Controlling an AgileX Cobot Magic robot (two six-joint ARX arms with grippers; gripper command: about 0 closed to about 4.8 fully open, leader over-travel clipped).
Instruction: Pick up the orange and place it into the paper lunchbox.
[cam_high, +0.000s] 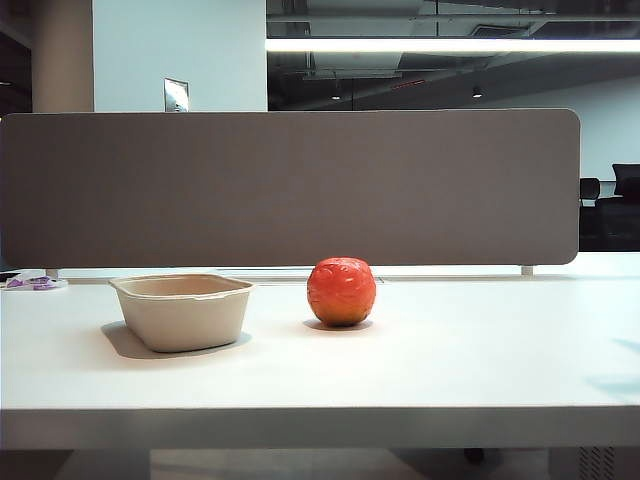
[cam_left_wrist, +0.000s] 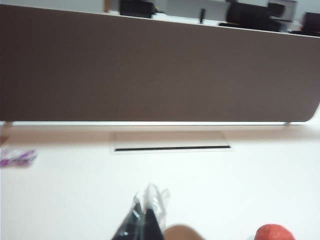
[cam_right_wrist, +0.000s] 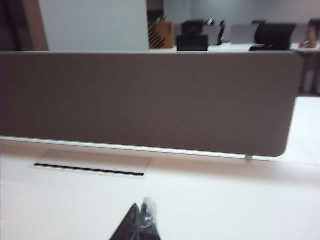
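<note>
The orange (cam_high: 341, 292), red-orange with embossed skin, stands on the white table near the middle. To its left, a short gap away, sits the beige paper lunchbox (cam_high: 182, 311), with nothing showing in it. Neither gripper appears in the exterior view. In the left wrist view my left gripper (cam_left_wrist: 142, 198) hangs above the table with its fingers pressed together and nothing between them; beyond it, at the frame edge, show a bit of the lunchbox (cam_left_wrist: 182, 234) and the top of the orange (cam_left_wrist: 273, 233). My right gripper (cam_right_wrist: 141, 204) is shut and empty over bare table.
A long grey partition (cam_high: 290, 190) closes off the back of the table. A cable slot cover (cam_left_wrist: 170, 142) lies in the tabletop in front of it. A small purple item (cam_high: 35, 283) rests at the far left. The table's front edge runs across the exterior view.
</note>
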